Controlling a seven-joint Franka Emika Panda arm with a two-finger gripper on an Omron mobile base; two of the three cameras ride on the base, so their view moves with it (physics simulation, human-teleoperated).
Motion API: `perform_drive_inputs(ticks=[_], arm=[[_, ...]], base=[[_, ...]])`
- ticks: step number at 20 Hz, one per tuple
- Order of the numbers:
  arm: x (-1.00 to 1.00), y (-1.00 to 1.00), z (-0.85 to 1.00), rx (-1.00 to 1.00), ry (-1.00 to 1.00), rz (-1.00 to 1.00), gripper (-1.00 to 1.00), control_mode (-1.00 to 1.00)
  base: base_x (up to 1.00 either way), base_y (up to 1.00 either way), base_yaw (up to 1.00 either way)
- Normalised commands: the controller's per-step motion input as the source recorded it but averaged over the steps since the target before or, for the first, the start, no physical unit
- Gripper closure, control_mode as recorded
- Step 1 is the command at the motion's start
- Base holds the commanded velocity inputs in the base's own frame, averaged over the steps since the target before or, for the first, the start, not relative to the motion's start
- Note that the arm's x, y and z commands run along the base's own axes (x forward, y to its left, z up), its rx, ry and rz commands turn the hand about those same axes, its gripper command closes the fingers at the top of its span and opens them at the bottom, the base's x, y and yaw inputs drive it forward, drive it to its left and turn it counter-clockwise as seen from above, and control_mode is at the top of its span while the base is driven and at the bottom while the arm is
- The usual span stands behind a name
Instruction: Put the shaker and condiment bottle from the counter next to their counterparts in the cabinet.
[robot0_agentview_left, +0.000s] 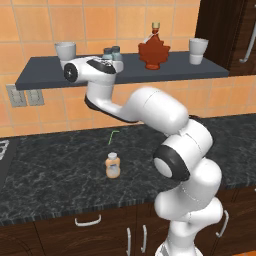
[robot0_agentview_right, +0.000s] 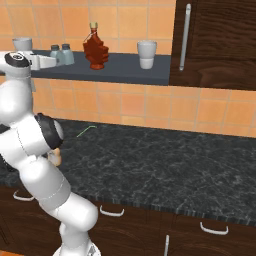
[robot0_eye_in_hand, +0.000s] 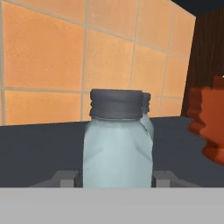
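The shaker (robot0_eye_in_hand: 117, 148), pale blue-grey with a dark cap, stands upright on the slate-blue cabinet shelf (robot0_agentview_left: 175, 70) between my fingertips (robot0_eye_in_hand: 65, 180). My gripper (robot0_agentview_left: 109, 61) reaches onto the shelf from the front. Its jaws flank the shaker (robot0_agentview_left: 107, 52) closely, with a thin dark gap on the left side. The twin shaker (robot0_agentview_left: 117, 50) stands just behind it and to the right, beside the red maple-leaf bottle (robot0_agentview_left: 154, 50). The condiment bottle (robot0_agentview_left: 113, 165), stubby with orange sauce, stands alone on the black counter (robot0_agentview_left: 60, 175) below.
White cups stand at the shelf's left end (robot0_agentview_left: 65, 50) and right end (robot0_agentview_left: 198, 50). A dark brown cupboard (robot0_agentview_right: 215, 40) closes off the shelf on the right. Wall outlets (robot0_agentview_left: 17, 95) sit under the shelf's left end. A thin green wire (robot0_agentview_left: 114, 136) lies on the counter.
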Motion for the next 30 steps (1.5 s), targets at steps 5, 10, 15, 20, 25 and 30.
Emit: perform_drive_inputs(ticks=[5, 10, 15, 20, 25, 30], arm=[[0.0, 0.01, -0.01, 0.0, 0.0, 0.0, -1.0, -1.0], [-0.37, 0.17, 0.0, 0.0, -0.02, 0.0, -1.0, -1.0], [-0.72, 0.18, 0.0, 0.0, -0.07, 0.0, -1.0, -1.0], [-0.76, 0.02, 0.0, 0.0, -0.08, -0.01, -1.0, -1.0], [-0.51, 0.0, 0.0, 0.0, -0.01, -0.09, -1.0, -1.0], [-0.44, 0.0, -0.08, 0.0, -0.03, -0.16, -1.0, -1.0]], base=[[0.0, 0.0, 0.0], [0.0, 0.0, 0.0], [0.0, 0.0, 0.0], [0.0, 0.0, 0.0], [0.0, 0.0, 0.0], [0.0, 0.0, 0.0]])
